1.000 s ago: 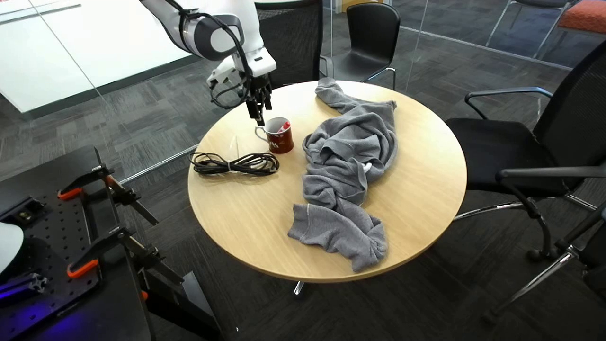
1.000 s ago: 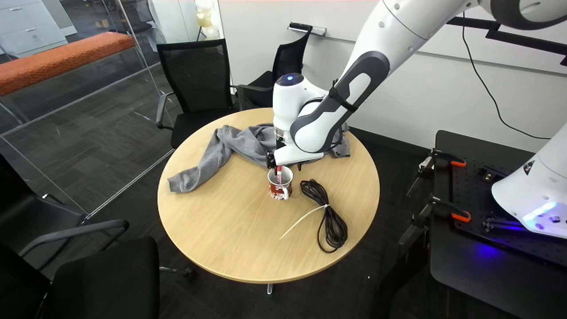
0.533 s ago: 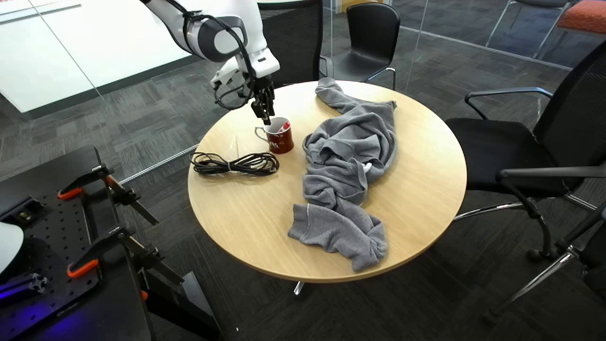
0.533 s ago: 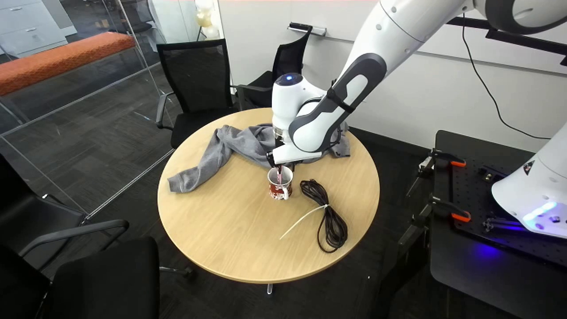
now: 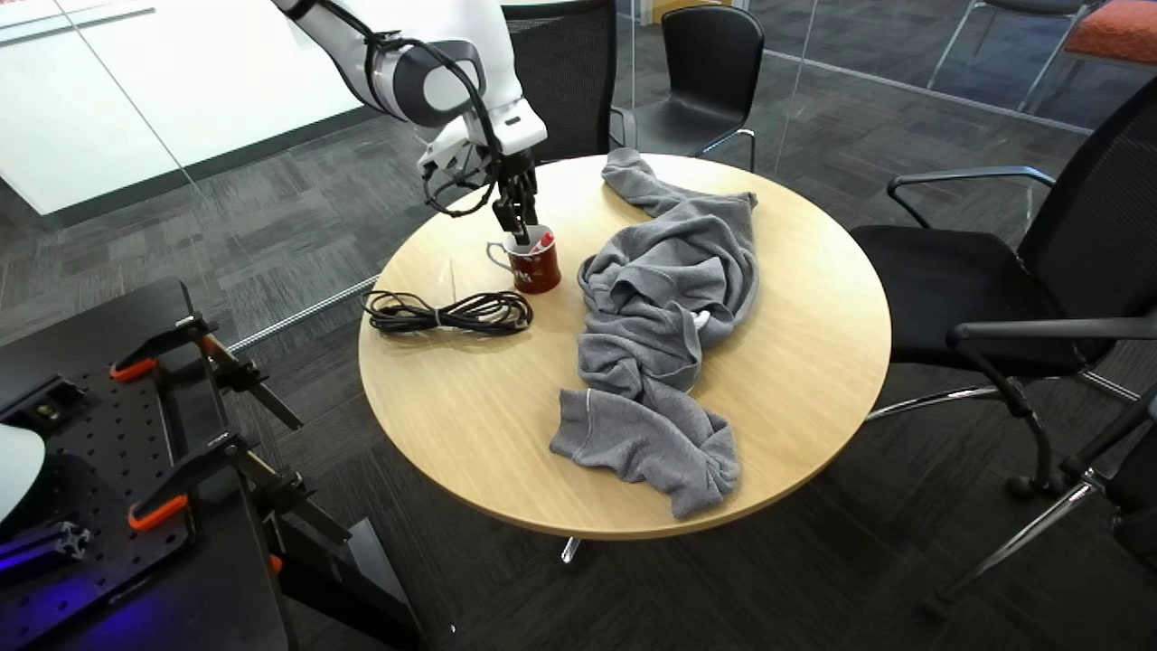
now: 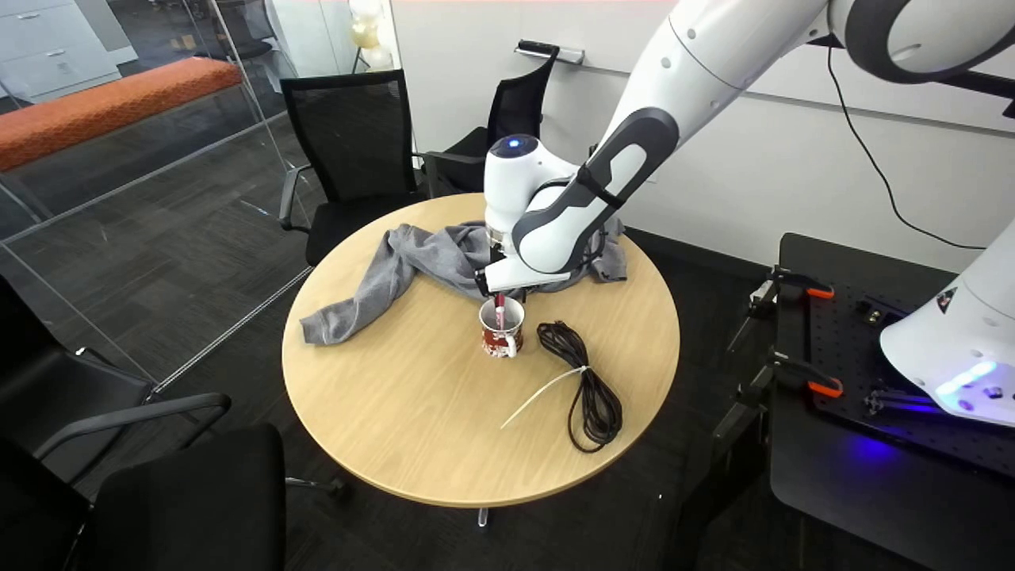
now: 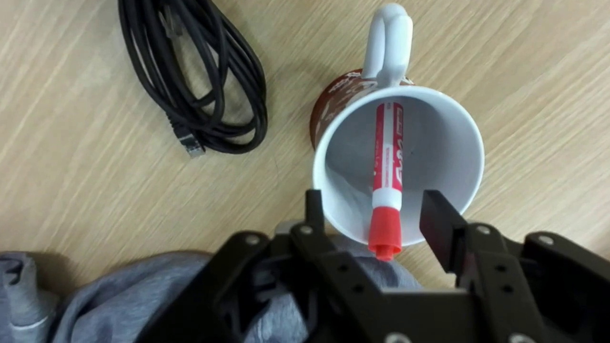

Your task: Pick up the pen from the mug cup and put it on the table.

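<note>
At the mug cup, the spread end effector has come nearer the leaning pen.

Underfoot: dark grey carpet. Extends beneath black mesh-backed chairs in both exterior views. In an exterior view: clear glass partition, seated in metal floor track. Beyond glass: orange-topped bench, pale drawer unit. Behind chairs: white wall fitted with narrow tray. Terminates at dark baseboard near floor.

There is one each of mug, pen, coiled cable, garment and round table.
</note>
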{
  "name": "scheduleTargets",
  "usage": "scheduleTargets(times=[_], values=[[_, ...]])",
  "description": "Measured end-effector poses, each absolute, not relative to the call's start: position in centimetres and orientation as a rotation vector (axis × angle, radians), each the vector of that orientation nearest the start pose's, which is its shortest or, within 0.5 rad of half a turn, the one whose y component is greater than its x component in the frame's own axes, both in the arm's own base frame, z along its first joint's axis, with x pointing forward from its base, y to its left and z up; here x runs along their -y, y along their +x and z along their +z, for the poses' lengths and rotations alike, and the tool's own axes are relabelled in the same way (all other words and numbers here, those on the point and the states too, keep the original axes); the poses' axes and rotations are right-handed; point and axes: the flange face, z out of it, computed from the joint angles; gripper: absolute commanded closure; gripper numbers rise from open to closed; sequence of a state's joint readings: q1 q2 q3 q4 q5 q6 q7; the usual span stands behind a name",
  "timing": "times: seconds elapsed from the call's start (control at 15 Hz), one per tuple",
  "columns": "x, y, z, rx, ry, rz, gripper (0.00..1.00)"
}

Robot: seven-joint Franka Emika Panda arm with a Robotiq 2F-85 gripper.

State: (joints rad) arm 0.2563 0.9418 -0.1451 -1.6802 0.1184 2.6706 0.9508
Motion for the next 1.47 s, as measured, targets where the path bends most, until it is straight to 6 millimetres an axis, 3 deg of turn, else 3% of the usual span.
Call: scheduleTargets(times=[0.27, 1.07, 1.4, 1.47], values=[[-7.7, 66.3, 5.2, -1.344, -2.862, -0.141, 0.51], [-7.6, 67.8, 4.2, -1.328, -2.850, -0.213, 0.52], [-7.5, 68.1, 4.2, -1.328, -2.848, -0.226, 0.75], [-7.4, 68.2, 4.2, -1.328, -2.848, -0.228, 0.75]])
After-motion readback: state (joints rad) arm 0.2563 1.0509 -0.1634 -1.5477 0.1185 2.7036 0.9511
